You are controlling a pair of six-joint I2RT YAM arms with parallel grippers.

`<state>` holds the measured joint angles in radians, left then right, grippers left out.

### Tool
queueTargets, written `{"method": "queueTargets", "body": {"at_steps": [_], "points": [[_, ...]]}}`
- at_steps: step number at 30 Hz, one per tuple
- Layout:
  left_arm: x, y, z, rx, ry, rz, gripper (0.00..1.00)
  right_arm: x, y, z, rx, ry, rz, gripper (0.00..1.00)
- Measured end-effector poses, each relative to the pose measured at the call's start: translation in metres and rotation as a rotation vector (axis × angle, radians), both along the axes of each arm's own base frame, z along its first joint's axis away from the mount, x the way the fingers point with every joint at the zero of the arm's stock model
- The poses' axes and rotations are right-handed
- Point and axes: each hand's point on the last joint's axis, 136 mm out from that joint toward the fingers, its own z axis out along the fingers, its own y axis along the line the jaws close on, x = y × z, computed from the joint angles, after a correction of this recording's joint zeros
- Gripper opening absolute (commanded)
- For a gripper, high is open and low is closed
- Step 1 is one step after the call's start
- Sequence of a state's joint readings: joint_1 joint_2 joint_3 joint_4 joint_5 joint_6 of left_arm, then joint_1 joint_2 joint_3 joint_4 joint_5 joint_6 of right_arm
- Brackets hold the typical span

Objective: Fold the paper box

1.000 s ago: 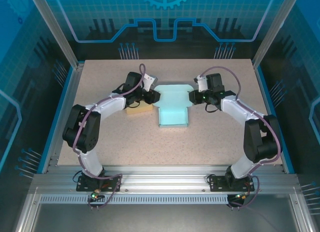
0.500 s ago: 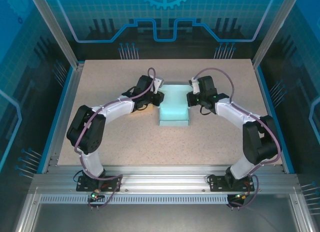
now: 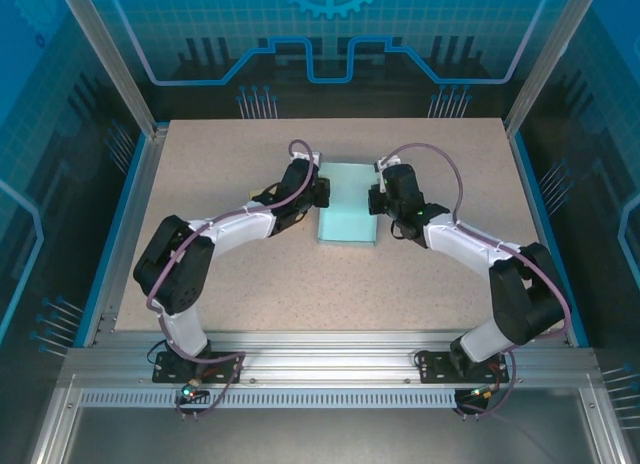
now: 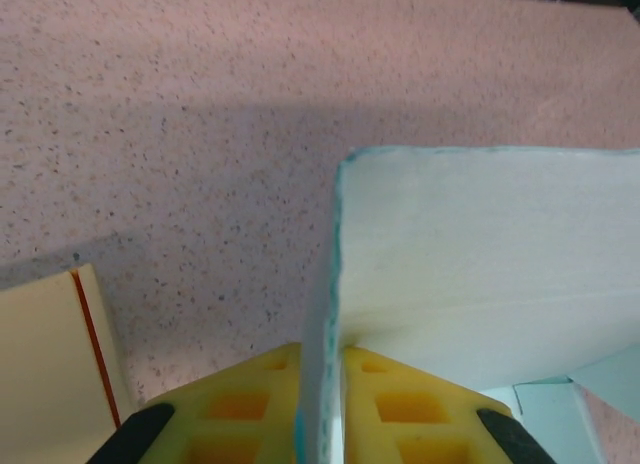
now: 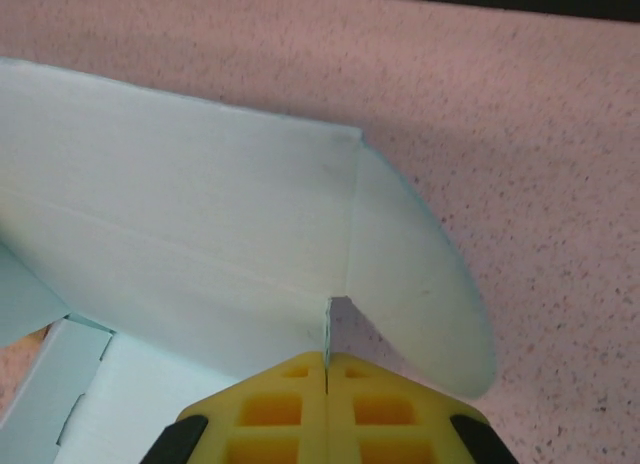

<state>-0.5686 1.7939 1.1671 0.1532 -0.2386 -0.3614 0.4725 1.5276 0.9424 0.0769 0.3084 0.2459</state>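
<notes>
Teal paper box [image 3: 347, 212] sits mid-tabletop [image 3: 420, 279] between 2 arms. Left wrist: left gripper [image 4: 320, 414] clamps the box's upright side wall, a cream card [image 4: 45, 374] beside it. Right wrist: right gripper [image 5: 327, 384] pinches the opposite wall beside its rounded flap.

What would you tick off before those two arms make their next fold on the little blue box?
1. Left claw shut on the paper box: ok, a wall sits between its yellow fingers.
2. Right claw shut on the opposite wall: ok, though it pinches only a narrow edge at the crease.
3. Both side walls raised off the table: ok.
4. Rounded flap turned inward: not ok, it points away from the box.
5. Cream card clear of the box: ok, it lies apart, beside the left claw.
6. Near end of the box folded: cannot tell.
</notes>
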Motion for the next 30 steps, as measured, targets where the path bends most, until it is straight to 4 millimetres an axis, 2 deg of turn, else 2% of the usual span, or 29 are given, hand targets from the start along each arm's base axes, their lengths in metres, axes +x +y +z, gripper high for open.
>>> {"method": "queueTargets", "body": {"at_steps": [7, 16, 23, 30], "points": [[0.012, -0.002, 0.014, -0.015, -0.097, 0.072, 0.16, 0.013, -0.001, 0.013, 0.009, -0.11, -0.079, 0.0], [0.017, -0.005, 0.005, 0.002, -0.149, 0.144, 0.16, 0.025, -0.001, -0.004, 0.013, -0.137, -0.17, 0.0], [0.001, -0.004, -0.015, 0.021, -0.153, 0.167, 0.16, 0.017, 0.003, -0.012, 0.012, -0.156, -0.2, 0.0], [-0.011, -0.004, -0.023, -0.014, -0.185, 0.188, 0.16, -0.001, 0.004, -0.028, -0.009, -0.174, -0.23, 0.0]]}}
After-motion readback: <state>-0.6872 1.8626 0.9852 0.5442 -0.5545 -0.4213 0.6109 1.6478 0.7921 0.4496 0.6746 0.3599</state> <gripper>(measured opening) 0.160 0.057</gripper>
